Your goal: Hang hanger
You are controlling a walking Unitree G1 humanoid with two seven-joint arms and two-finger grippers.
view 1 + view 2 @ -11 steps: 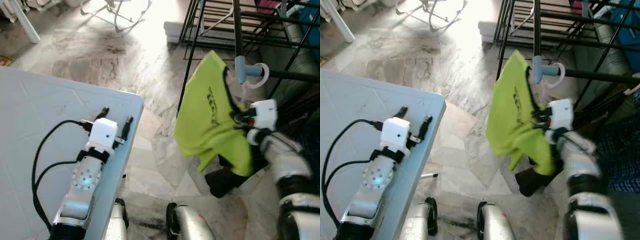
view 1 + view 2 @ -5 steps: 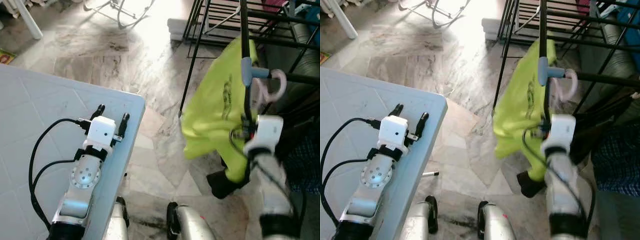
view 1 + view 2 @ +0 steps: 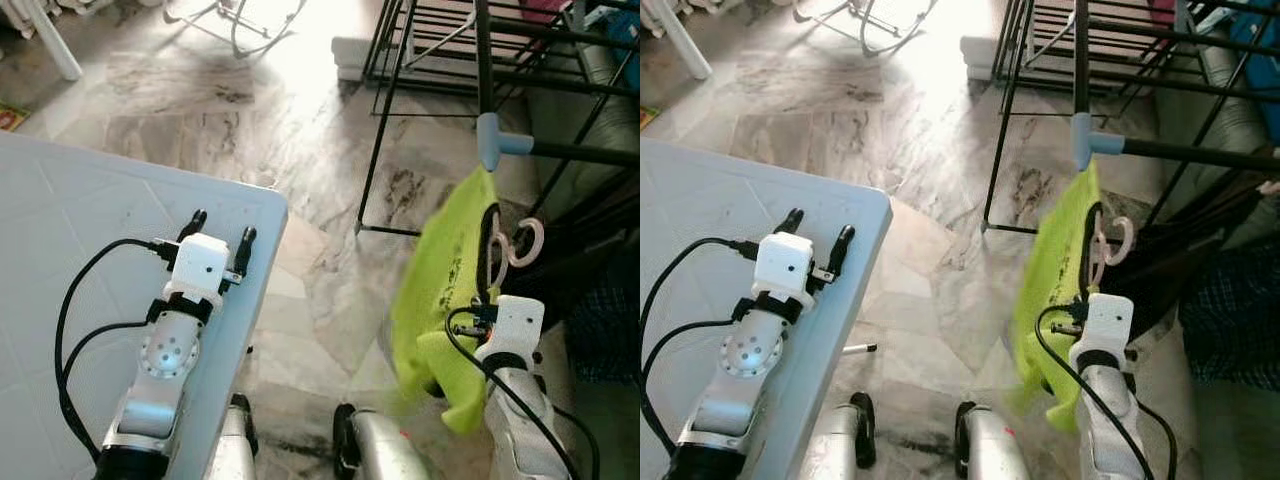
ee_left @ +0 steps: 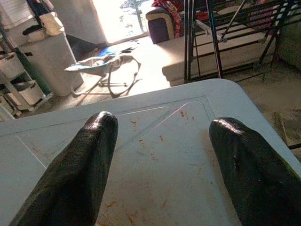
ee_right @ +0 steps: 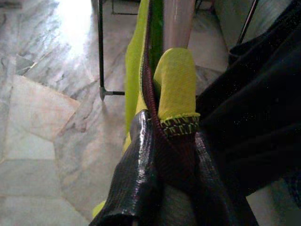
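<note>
— Right gripper [image 5: 164, 141]?
— Clamped tight on the lime-green shirt [image 3: 440, 300], fingers [image 5: 136, 165] pinching the dark-trimmed collar hem, fabric bunched between them. Close against dark clothing [image 5: 254, 117] hanging beside the drying rack [image 3: 480, 60].
— Hanger [image 3: 522, 240]?
— Pale, inside the shirt's neck, hook curling out just below the rack's black rail and its blue-grey joint [image 3: 490, 140]. Off the rail, hook apart from it, lower down.
— Anything extra from the right wrist?
— Up close: a pale bar [image 5: 178, 21] rising behind the collar, stitching along the hem, a rack leg [image 5: 100, 47] planted on the marble floor [image 5: 47, 117].
— Left gripper [image 3: 218, 232]?
— Spread wide, holding nothing, resting over the white table [image 3: 60, 220], far from the rack. Wrist camera there: both black fingers [image 4: 80, 169] well apart above a tabletop flecked with reddish specks.
— The room beyond the rack?
— Veined marble tiles, bright sun glare on the floor, a bouncer seat's frame [image 3: 235, 25] across from the rack, shelving and bins [image 4: 28, 70] past the table.
</note>
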